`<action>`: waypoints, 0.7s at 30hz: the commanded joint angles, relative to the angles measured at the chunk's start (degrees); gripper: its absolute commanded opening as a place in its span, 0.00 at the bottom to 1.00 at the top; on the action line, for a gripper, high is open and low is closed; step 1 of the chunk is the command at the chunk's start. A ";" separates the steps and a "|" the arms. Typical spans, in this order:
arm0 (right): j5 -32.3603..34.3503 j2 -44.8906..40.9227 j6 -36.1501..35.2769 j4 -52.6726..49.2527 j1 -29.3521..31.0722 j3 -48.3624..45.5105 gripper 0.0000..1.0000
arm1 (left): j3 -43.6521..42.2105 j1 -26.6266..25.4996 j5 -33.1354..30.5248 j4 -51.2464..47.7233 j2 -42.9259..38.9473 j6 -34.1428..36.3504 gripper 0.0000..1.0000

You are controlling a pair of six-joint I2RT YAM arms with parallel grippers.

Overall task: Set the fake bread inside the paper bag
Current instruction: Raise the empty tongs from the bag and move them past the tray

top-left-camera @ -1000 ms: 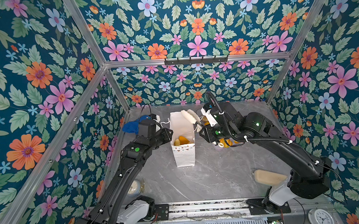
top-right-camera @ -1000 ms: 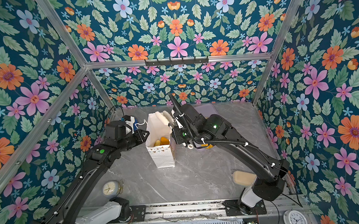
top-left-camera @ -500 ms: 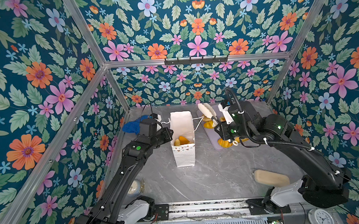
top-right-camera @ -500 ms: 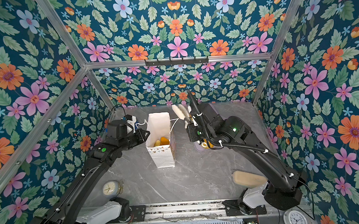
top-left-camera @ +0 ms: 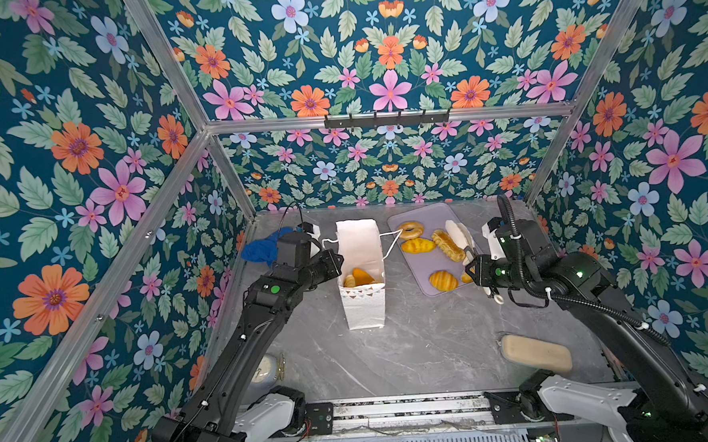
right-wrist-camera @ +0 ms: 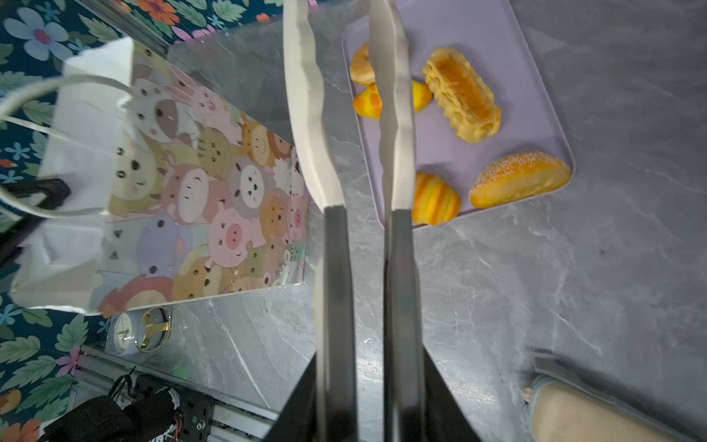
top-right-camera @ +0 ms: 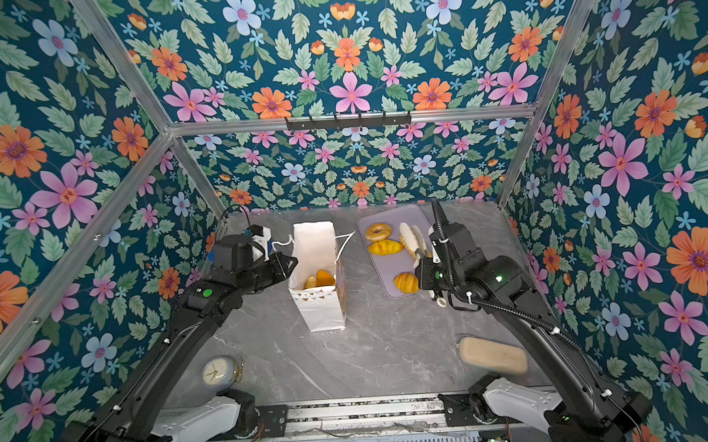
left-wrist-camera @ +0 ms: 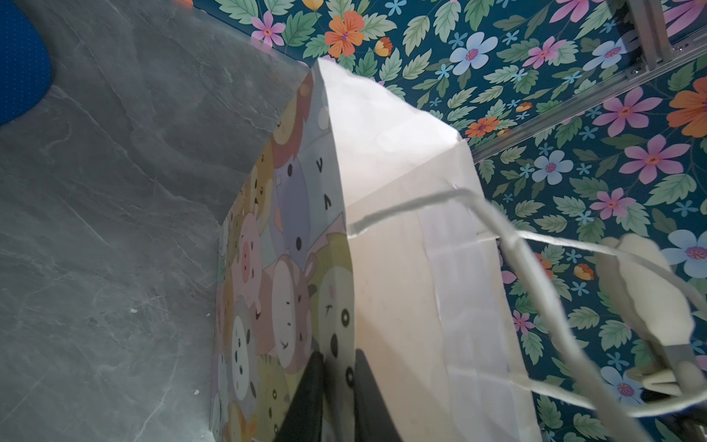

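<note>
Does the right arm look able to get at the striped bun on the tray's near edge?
Probably yes: the tongs in the right gripper hover open close to the striped bun on the lilac tray, nothing covering it.

Top views look down; close wrist views share the paper bag (left-wrist-camera: 401, 268).

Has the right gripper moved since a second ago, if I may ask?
Yes. The right gripper, holding tongs, has moved right, from beside the paper bag to over the lilac tray.
</note>
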 commanded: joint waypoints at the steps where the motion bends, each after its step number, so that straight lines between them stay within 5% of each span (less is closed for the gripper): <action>1: -3.55 -1.25 2.21 3.49 -1.80 -3.38 0.34 | -0.40 -0.03 -0.11 1.56 -0.58 0.14 0.17; 21: -5.54 -4.67 3.29 4.30 -8.75 -18.07 0.34 | -1.81 -0.08 0.12 2.85 -0.14 -0.30 0.17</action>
